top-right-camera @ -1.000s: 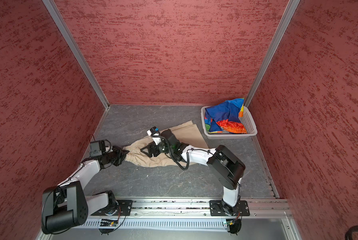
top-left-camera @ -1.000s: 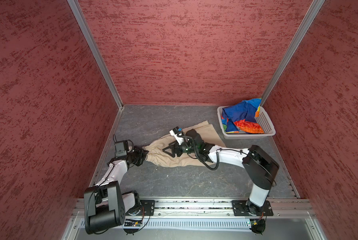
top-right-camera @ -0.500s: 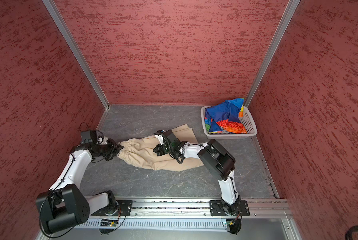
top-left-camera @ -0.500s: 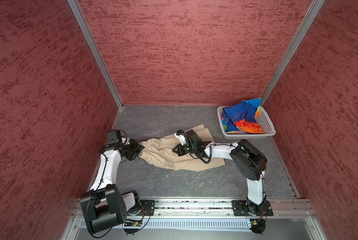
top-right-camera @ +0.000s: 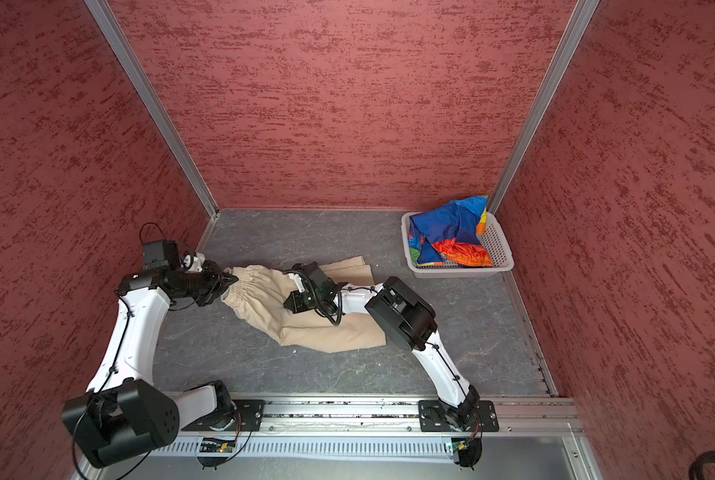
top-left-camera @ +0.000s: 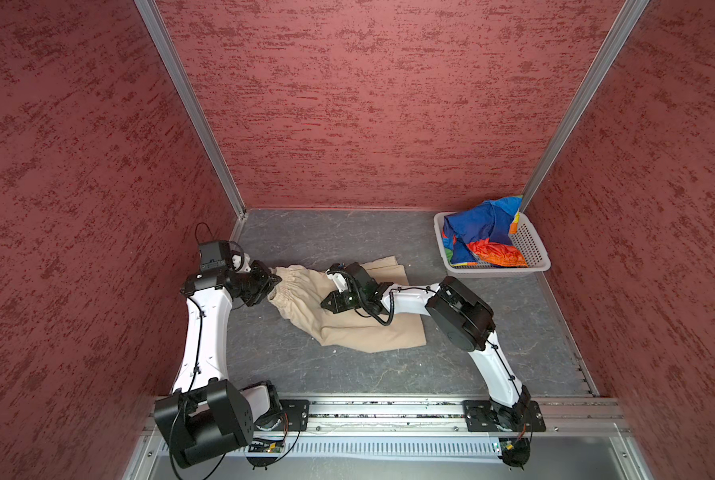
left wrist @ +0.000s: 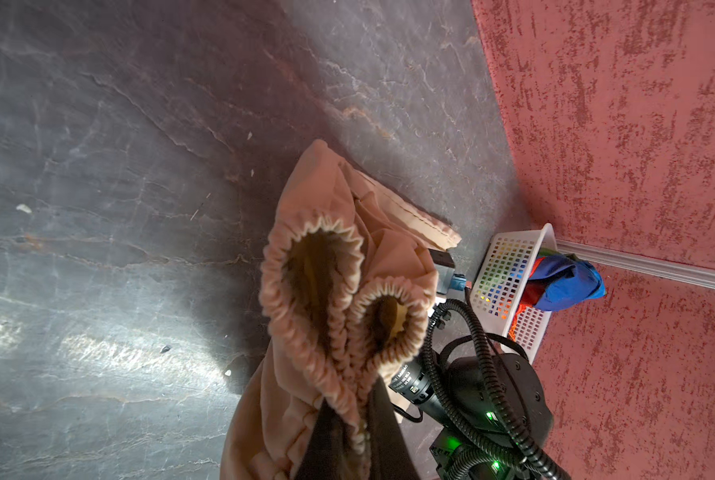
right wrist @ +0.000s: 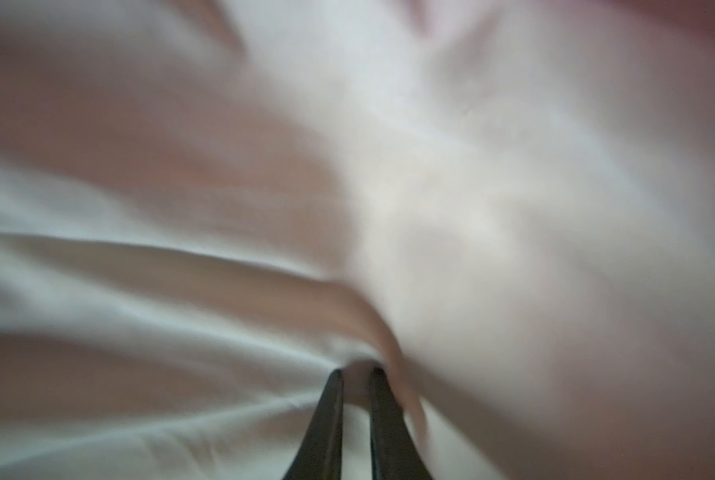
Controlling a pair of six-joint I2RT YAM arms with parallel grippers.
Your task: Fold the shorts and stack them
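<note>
The beige shorts [top-left-camera: 347, 332] [top-right-camera: 314, 332] lie spread on the grey floor, gathered waist toward the left. My left gripper [top-left-camera: 274, 280] [top-right-camera: 231, 280] is shut on the waistband; in the left wrist view the elastic band [left wrist: 318, 249] loops up from the left gripper [left wrist: 347, 436]. My right gripper [top-left-camera: 326, 303] [top-right-camera: 289, 305] presses down on the middle of the shorts. In the right wrist view the right gripper [right wrist: 357, 374] has its jaws nearly together with a fold of beige cloth [right wrist: 472, 208] pinched between them. The rainbow shorts [top-left-camera: 478, 237] [top-right-camera: 447, 235] [left wrist: 567, 282] lie crumpled in the basket.
A white perforated basket [top-left-camera: 497, 272] [top-right-camera: 459, 272] [left wrist: 509, 257] stands in the back right corner. Red textured walls close in three sides. The arms' mounting rail [top-left-camera: 368, 409] runs along the front edge.
The left gripper has carried the waistband toward the back left. The right gripper has come down and closed onto the cloth. The shorts now lie more stretched out, one leg toward the front right.
</note>
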